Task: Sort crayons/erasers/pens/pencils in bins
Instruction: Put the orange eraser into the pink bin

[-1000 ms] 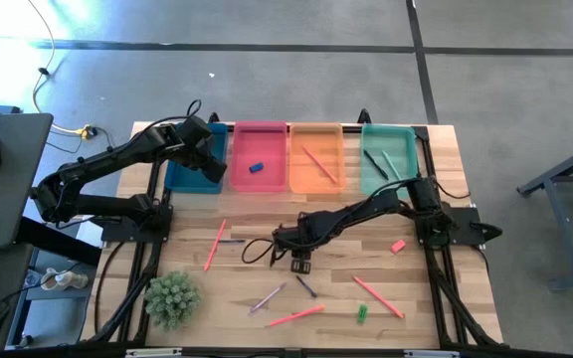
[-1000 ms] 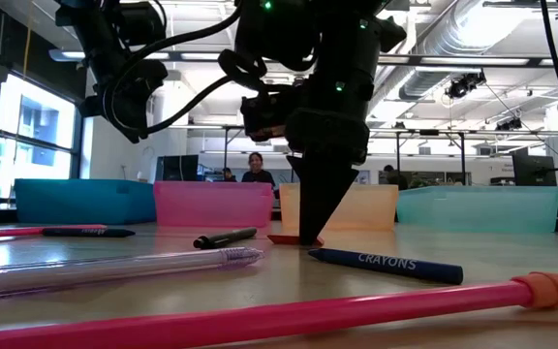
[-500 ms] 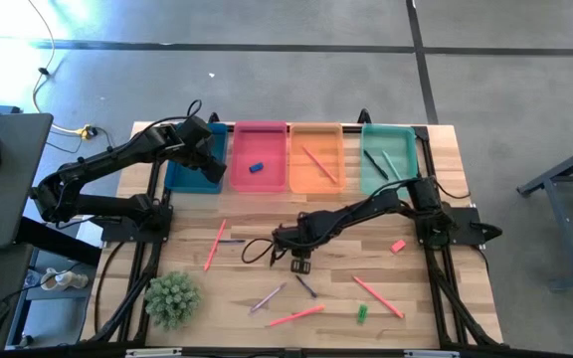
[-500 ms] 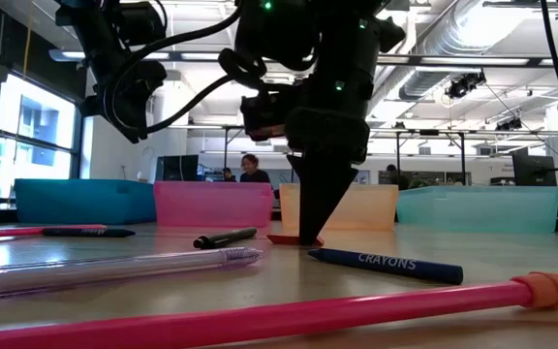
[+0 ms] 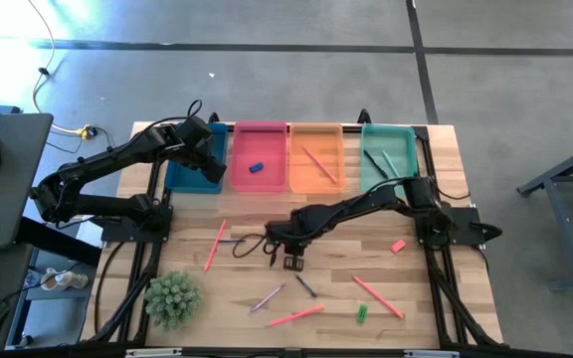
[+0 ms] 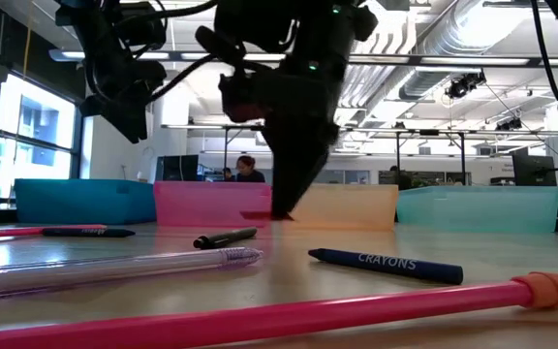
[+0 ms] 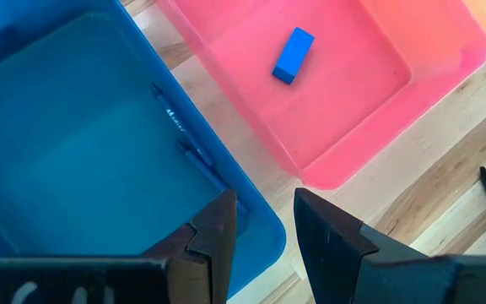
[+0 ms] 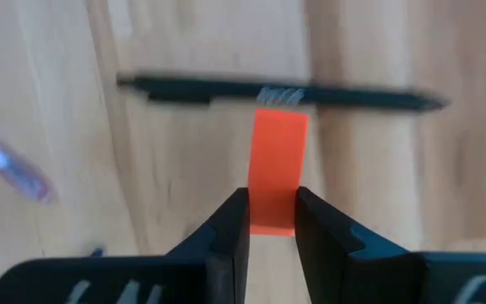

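The right gripper (image 8: pixel 272 226) pinches a red eraser (image 8: pixel 278 160) between its fingers (image 8: pixel 230 221), lifted just above the counter (image 5: pixel 446 288) over a black pen (image 8: pixel 268 91). The left gripper (image 7: pixel 264 221) hangs narrowly parted over the blue bin (image 7: pixel 83 143), beside the pink bin (image 7: pixel 378 76) holding a blue eraser (image 7: pixel 293 56).

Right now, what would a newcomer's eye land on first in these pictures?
The right claw at mid-table, shut on a red eraser and lifted just off the wood above a black pen. Next, the four bins in a row along the far edge, with a blue eraser alone in the pink one. The left claw hangs over the blue bin.
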Motion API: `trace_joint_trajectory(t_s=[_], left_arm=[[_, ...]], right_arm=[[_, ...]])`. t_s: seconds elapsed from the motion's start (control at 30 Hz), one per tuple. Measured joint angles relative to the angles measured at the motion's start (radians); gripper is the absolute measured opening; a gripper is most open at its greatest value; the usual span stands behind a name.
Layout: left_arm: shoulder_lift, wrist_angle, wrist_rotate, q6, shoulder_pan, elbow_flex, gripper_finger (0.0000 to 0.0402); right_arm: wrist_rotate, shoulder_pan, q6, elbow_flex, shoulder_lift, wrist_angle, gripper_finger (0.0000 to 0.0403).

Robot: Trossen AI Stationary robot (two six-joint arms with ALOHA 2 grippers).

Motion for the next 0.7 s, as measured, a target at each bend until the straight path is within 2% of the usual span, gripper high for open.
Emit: trace_joint_trajectory(t_s=[0.27,0.37,0.7], left_arm=[[0.0,-0.008,0.0,0.0,0.0,0.0,0.011],[0.0,-0.008,0.0,0.007,0.0,0.0,0.011],[0.0,-0.008,0.0,0.031,0.001,0.0,0.011]], right_arm=[[-0.003,-0.047,-0.02,0.118,-0.002,-0.052,0.0067],[0.025,-0.078,-0.034,0.17,-0.004,-0.055,0.0067],[0.084,-0.229,-0.06,0.28,-0.006,-0.039,0.0067]])
